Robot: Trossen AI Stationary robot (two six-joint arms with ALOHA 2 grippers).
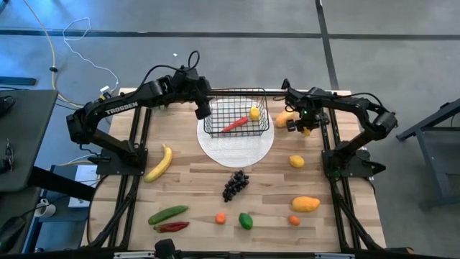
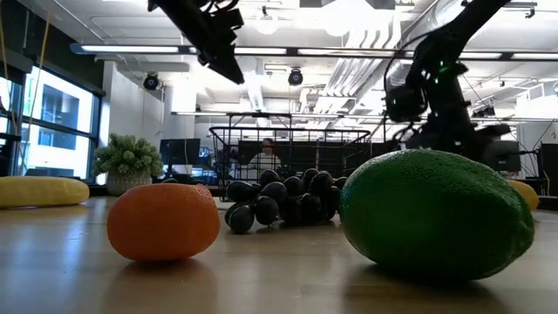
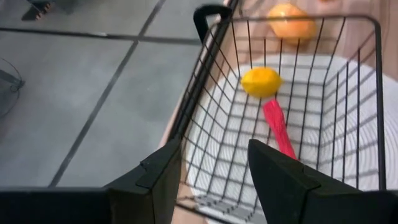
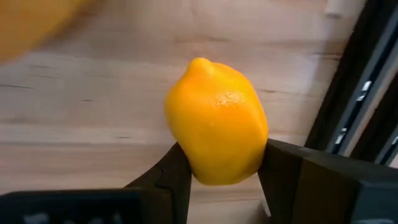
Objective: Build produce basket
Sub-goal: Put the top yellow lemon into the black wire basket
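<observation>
The black wire basket [image 1: 236, 115] stands on a round white plate [image 1: 237, 147] at the table's far middle. In it lie a red chilli [image 1: 235, 124] and a lemon [image 1: 254, 113]; both also show in the left wrist view, the chilli [image 3: 278, 127] and the lemon [image 3: 261, 81]. My left gripper [image 1: 203, 109] is open and empty above the basket's left wall [image 3: 186, 118]. My right gripper [image 1: 305, 126] is to the right of the basket, shut on a second lemon [image 4: 214, 124]. An orange fruit [image 1: 285, 117] lies between that gripper and the basket. My right gripper pinches the lemon by its two opposite sides [image 4: 194, 163] between its two fingers [image 4: 177, 171]. The lemon's pointed tip [image 4: 200, 62] sticks out beyond the fingertips. The lemon is held above the wooden table top.
On the near half of the table lie a banana [image 1: 159, 162], a grape bunch [image 1: 235, 184], a third lemon [image 1: 297, 161], a mango [image 1: 305, 204], a cucumber [image 1: 168, 214], a second red chilli [image 1: 171, 226], two small oranges [image 1: 220, 218] and a green fruit [image 1: 246, 221].
</observation>
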